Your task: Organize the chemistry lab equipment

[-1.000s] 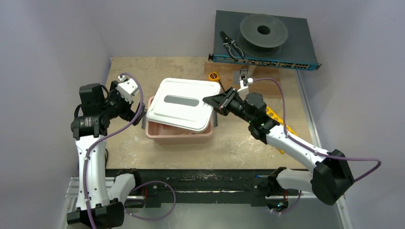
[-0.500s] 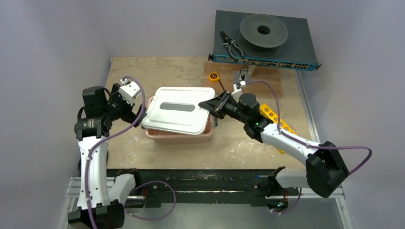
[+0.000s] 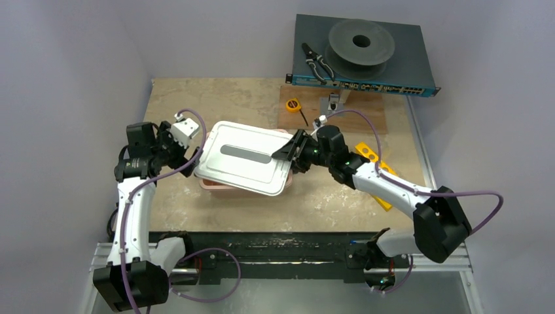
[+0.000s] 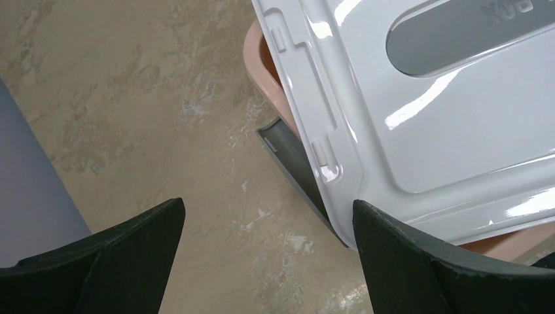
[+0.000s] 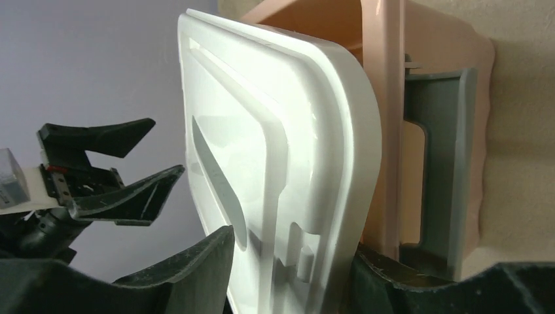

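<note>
Pink box (image 5: 383,131) sits mid-surface (image 3: 196,98). White lid (image 3: 245,158) lies askew on the box, overhanging its left side. Grey latch (image 5: 451,163) on box's right end.

Right fingers (image 5: 183,275) at box's right end, part open, astride the lid rim. Clamped or only touching: cannot tell.

Left fingers (image 4: 118,255) just left of box, spread wide, holding nothing, clear of lid.

Yellow rack (image 3: 365,151) on surface right of box, partly under right arm. Tape measure (image 3: 294,104) behind box.

Robot lab bench: walled tabletop (image 3: 196,104), network switch (image 3: 409,65)
</note>
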`<action>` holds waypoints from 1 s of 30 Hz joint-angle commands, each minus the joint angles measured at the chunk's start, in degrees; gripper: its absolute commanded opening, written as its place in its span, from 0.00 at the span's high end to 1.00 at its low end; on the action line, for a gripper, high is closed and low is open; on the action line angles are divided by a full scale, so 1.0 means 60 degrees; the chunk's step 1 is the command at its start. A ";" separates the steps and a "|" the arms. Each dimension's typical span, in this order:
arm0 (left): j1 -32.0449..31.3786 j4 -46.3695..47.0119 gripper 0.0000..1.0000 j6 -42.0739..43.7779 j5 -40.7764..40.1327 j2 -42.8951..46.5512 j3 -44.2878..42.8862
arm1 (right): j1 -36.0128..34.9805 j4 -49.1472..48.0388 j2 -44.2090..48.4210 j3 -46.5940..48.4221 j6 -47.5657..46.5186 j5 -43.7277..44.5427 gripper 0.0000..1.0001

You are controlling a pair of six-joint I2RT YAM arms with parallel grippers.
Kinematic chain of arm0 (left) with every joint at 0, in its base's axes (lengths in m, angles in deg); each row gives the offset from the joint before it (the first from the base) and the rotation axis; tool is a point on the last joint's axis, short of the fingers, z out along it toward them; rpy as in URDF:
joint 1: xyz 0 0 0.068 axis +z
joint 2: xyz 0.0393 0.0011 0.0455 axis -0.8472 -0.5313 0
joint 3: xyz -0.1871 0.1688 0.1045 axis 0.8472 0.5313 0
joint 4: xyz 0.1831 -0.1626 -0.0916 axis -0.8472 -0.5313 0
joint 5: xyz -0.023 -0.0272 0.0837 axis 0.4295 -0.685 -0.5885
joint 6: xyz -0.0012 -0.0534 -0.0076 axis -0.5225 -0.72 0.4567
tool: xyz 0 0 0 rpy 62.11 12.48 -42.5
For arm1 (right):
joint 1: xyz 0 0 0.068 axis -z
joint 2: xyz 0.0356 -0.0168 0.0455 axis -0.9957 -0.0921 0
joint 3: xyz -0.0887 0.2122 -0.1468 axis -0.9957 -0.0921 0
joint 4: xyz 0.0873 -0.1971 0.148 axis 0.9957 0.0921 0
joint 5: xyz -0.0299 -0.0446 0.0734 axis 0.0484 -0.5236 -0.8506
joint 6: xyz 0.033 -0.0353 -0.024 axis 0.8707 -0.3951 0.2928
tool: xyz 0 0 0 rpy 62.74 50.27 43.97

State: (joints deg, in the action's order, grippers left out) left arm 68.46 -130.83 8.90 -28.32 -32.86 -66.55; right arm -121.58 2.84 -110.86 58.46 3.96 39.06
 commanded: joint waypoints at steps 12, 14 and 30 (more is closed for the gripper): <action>0.0074 0.0298 0.00 0.0896 0.0133 0.0180 0.0213 | 0.0333 0.5066 0.0093 0.2883 -0.4050 0.1156 0.30; 0.0087 0.0264 0.00 0.0908 0.0220 0.0228 0.0213 | 0.0472 0.5269 0.0165 0.2754 -0.4235 0.1331 0.30; 0.0086 -0.0373 0.00 -0.0776 0.1224 -0.0026 -0.1362 | 0.0371 0.5130 -0.0068 0.3620 -0.4671 0.2784 0.49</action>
State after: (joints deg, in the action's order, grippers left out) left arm 68.46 -134.46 11.39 -24.89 -31.31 -69.24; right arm -118.12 35.03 -111.38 76.50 -22.84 51.60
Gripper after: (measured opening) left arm 0.998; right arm 0.524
